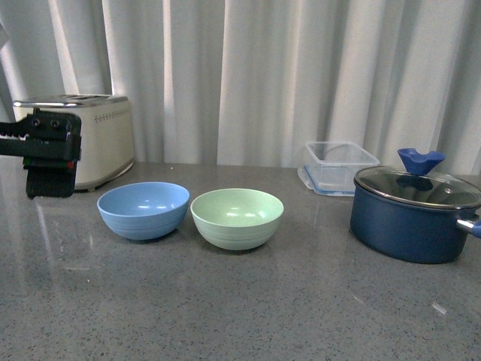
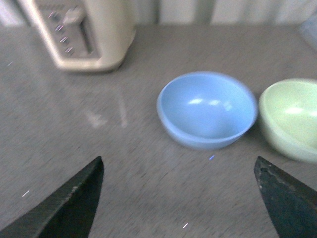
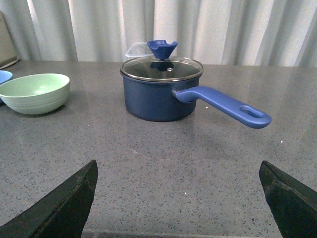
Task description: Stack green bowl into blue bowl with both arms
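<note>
The green bowl (image 1: pixel 237 216) stands upright on the grey counter, just right of the blue bowl (image 1: pixel 143 210); the two sit close side by side, both empty. My left arm (image 1: pixel 49 150) shows at the far left of the front view, raised above the counter in front of the toaster. In the left wrist view my left gripper (image 2: pixel 178 171) is open and empty over bare counter, short of the blue bowl (image 2: pixel 207 109), with the green bowl (image 2: pixel 291 118) beside it. My right gripper (image 3: pixel 178 173) is open and empty, well back from the green bowl (image 3: pixel 34 92).
A cream toaster (image 1: pixel 105 135) stands at the back left. A dark navy lidded pot (image 1: pixel 413 213) with a long blue handle (image 3: pixel 225 105) sits at the right, with a clear plastic container (image 1: pixel 338 167) behind it. Curtains hang behind the counter.
</note>
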Controlling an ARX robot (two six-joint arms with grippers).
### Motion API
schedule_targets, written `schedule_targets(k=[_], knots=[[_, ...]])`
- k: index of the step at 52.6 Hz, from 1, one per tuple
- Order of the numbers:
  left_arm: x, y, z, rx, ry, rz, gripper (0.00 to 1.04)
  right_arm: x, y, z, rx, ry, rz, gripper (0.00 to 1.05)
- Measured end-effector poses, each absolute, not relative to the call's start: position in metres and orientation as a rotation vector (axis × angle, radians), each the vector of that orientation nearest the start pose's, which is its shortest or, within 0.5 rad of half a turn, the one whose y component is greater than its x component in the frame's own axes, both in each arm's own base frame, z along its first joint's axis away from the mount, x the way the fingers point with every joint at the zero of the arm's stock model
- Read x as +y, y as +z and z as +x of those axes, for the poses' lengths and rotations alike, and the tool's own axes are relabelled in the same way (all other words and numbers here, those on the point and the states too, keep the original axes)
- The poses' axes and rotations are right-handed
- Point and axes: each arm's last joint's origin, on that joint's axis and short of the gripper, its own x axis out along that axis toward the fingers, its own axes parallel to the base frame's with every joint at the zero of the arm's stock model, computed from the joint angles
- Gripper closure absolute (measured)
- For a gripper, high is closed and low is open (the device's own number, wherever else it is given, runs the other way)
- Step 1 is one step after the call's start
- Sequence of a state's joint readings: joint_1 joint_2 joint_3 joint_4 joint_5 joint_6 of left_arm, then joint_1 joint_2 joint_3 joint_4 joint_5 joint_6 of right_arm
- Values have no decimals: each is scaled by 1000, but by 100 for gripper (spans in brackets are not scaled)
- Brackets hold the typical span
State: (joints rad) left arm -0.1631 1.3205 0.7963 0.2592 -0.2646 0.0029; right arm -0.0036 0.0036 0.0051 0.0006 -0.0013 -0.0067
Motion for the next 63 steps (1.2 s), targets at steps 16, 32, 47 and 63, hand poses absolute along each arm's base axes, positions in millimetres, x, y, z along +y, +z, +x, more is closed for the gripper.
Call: schedule_targets(k=[16, 32, 47, 63], knots=[[-21, 230, 234, -8, -2, -2, 63, 0, 165, 98, -2, -2, -7, 10], [-7, 199, 193, 12, -24, -2, 101, 0, 165, 98, -2, -2, -7, 10], [0, 184, 164, 8, 0, -2, 101, 0, 165, 98, -2, -3, -7, 10], [0, 175, 143, 7, 1, -2, 101, 0, 165, 98, -2, -2, -7, 10]])
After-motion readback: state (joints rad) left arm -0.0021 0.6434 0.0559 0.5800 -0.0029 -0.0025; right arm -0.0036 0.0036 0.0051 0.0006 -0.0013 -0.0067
